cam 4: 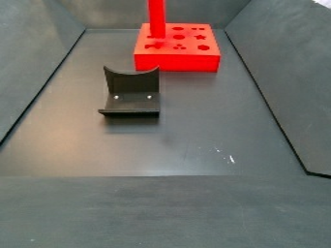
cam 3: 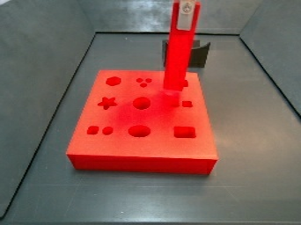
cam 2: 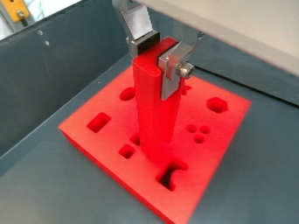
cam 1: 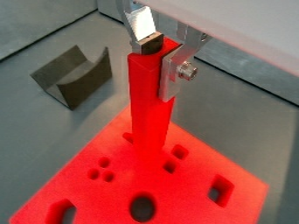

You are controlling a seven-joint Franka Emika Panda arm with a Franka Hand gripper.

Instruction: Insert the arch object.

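Clearly, the gripper (cam 1: pixel 162 54) was clamped on the upper end of a tall red piece (cam 1: pixel 149 105), its silver fingers (cam 2: pixel 172 72) pressed against opposite faces in both wrist views. That arch object stood upright, directly beneath the gripper, with its lower end above the top of the red block (cam 2: pixel 222 131), which is cut with variously shaped holes. In a side view the piece (cam 3: pixel 174 57) hung above the block (cam 3: pixel 141 132) near its far edge; how high I could not tell. The fixture (cam 4: pixel 130 93) stood on the grey floor (cam 4: pixel 195 136), well apart from the gripper.
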